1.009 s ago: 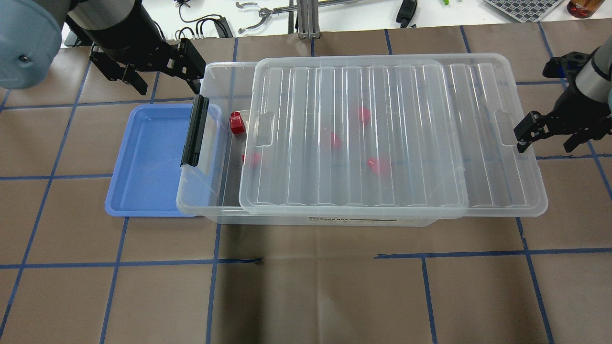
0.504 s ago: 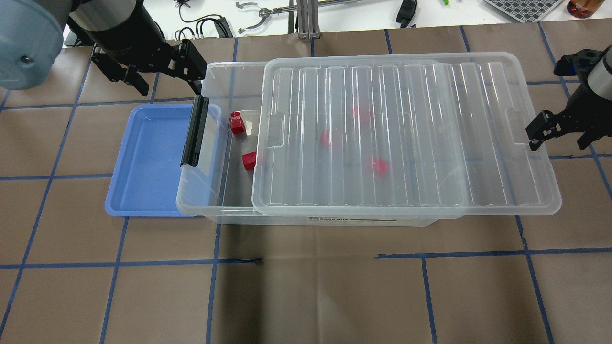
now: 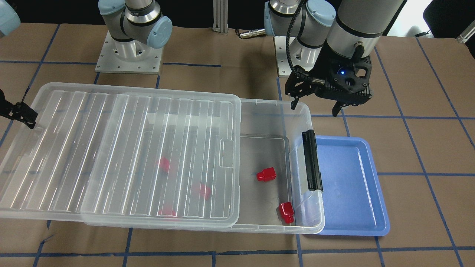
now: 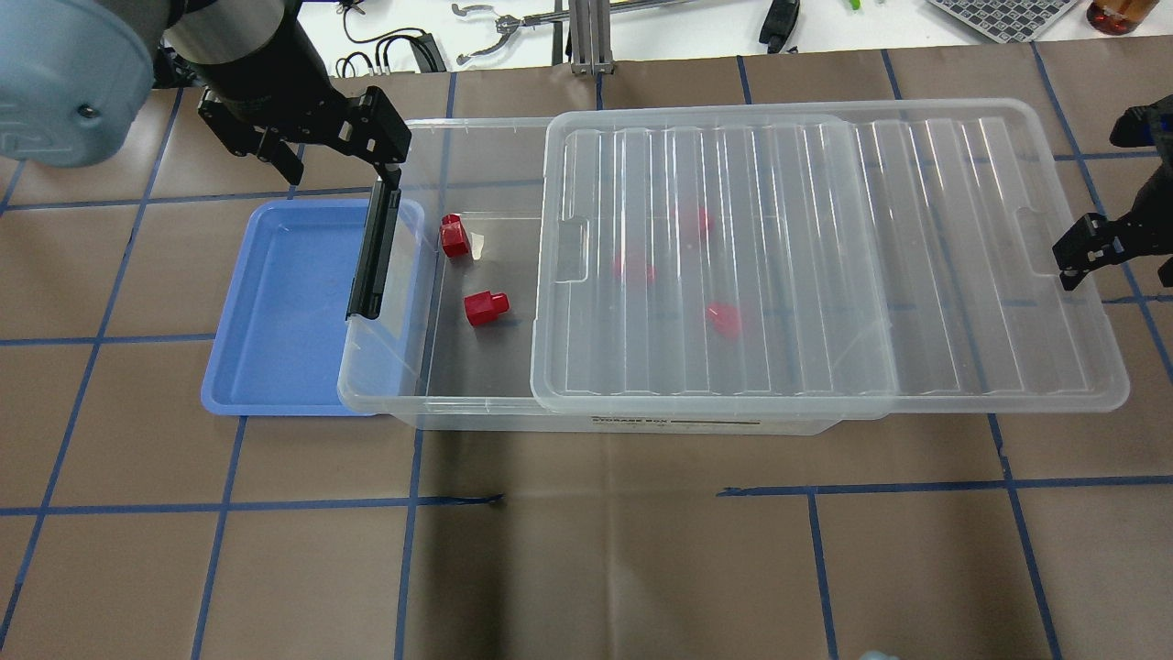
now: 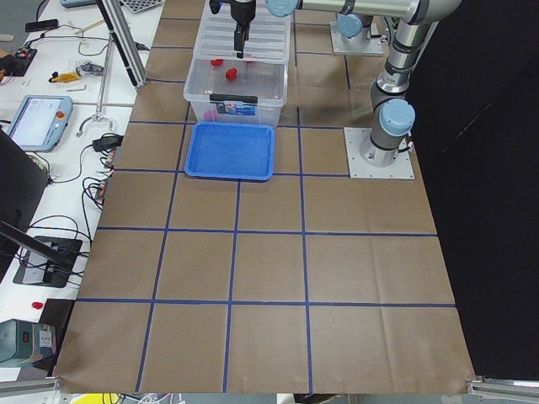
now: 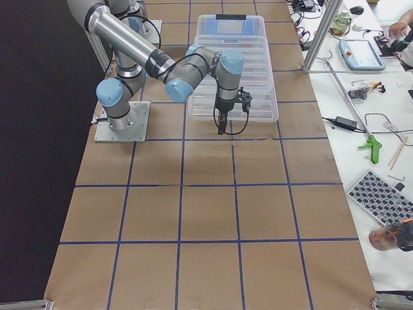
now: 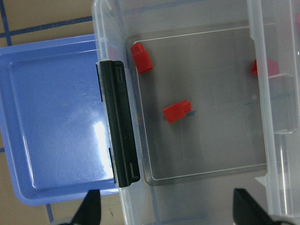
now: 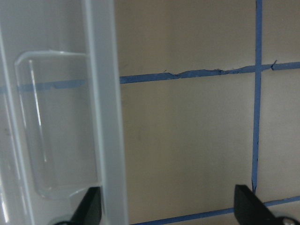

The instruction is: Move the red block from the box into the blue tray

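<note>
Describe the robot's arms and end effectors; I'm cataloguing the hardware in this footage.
The left arm and right arm are silver-grey tubes with pale blue joint caps, on square metal base plates. The left end effector and right end effector are matte black with two angular fingers each. A black cable loops along the left wrist, where a small blue light glows.

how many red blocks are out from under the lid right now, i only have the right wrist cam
Observer: Two small red plastic blocks lie uncovered on the floor of the clear plastic box, near its black latch.
Operator: anything in the tray
Observer: Nothing shows in the shallow blue plastic tray.
Operator: where's the left gripper
Observer: The left gripper hangs open and empty, high above the box's latch end.
</note>
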